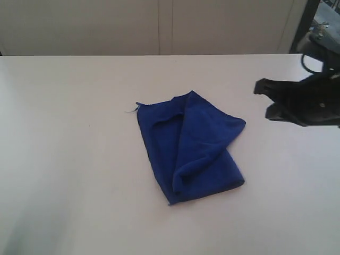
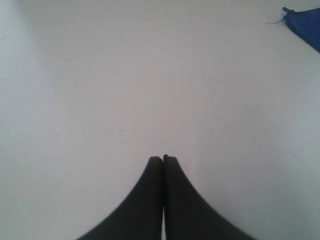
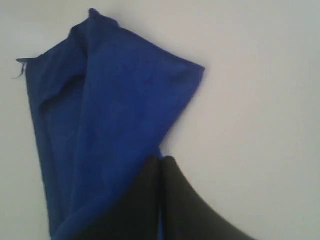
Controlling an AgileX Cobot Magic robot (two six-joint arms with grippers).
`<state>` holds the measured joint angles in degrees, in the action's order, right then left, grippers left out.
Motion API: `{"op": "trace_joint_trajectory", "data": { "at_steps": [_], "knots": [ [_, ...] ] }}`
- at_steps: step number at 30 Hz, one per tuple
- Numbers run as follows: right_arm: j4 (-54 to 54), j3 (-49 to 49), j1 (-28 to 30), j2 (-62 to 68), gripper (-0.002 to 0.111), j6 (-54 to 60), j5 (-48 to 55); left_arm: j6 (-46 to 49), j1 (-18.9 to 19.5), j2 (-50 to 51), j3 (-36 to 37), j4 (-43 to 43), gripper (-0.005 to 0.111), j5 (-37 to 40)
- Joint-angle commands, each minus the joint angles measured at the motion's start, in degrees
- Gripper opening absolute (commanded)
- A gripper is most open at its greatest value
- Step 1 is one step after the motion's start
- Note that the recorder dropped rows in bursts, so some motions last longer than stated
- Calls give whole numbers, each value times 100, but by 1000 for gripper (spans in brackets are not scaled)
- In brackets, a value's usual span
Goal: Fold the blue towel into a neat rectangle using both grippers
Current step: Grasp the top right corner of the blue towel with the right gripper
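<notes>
While both pairs are clenched on nothing, the blue towel (image 1: 188, 146) is noted loosely folded on the tabletop (image 1: 69, 159); right fingers (image 3: 182, 200) are held off its right side, left fingers (image 2: 145, 200) well apart from it.

No text, label, brand, number or sign can be read in any of the three views.
</notes>
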<state>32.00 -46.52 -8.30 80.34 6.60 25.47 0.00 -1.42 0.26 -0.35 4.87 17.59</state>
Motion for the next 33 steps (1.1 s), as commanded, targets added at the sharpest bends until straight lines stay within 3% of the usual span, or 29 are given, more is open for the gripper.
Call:
{"op": "trace_joint_trajectory", "data": {
  "at_steps": [1,4,10,16,21,33],
  "knots": [
    [502,-729,-543,763,0,113,-122,0,17,-26,35,20,0,-5],
    [974,-1444,-930,1544,0,113,-157,0,17,-26,35,20,0,-5],
    [2388,-2165,-1166,2778,1,90,-470,0,17,-26,35,20,0,-5],
    [3990,-2743,-1166,3753,30,79,-447,0,17,-26,35,20,0,-5],
    [4194,-2817,-1183,3994,36,68,-418,0,17,-26,35,20,0,-5],
    [4559,-3139,-1347,4474,36,68,-636,0,17,-26,35,20,0,-5]
  ]
}}
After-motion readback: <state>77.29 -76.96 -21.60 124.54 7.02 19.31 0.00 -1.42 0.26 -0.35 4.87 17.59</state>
